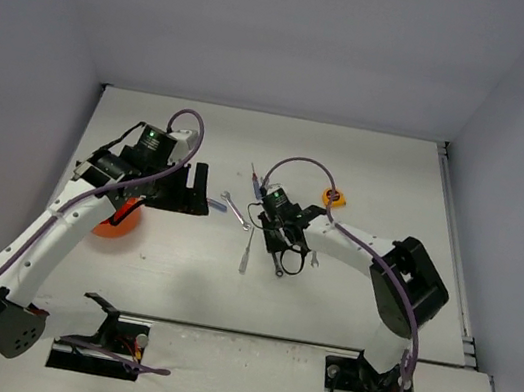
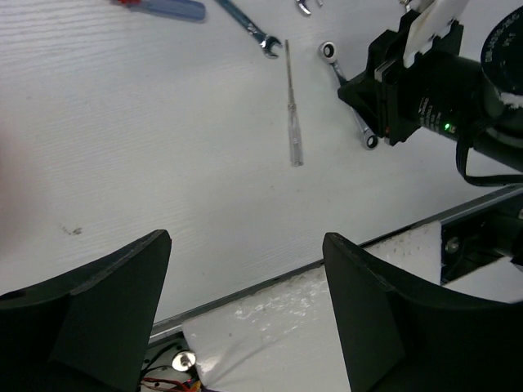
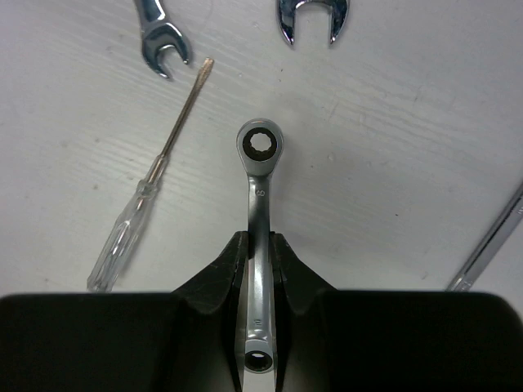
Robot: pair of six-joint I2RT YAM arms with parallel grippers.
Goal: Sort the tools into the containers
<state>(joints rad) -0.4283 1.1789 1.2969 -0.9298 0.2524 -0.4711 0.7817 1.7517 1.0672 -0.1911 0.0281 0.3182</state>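
Early going: the right fingers are clamped on a ring wrench lying on the desk. The left fingers hang apart, empty. Other wrenches, a screwdriver and tape measure lie unsorted. The tub sits half-hidden under the left arm.

Top external: high, behind the rig, looks down over the whole table. Left wrist: low, oblique across it, mid-range. Right wrist: very near, straight down. All three share clear-handled screwdriver and ratchet wrench
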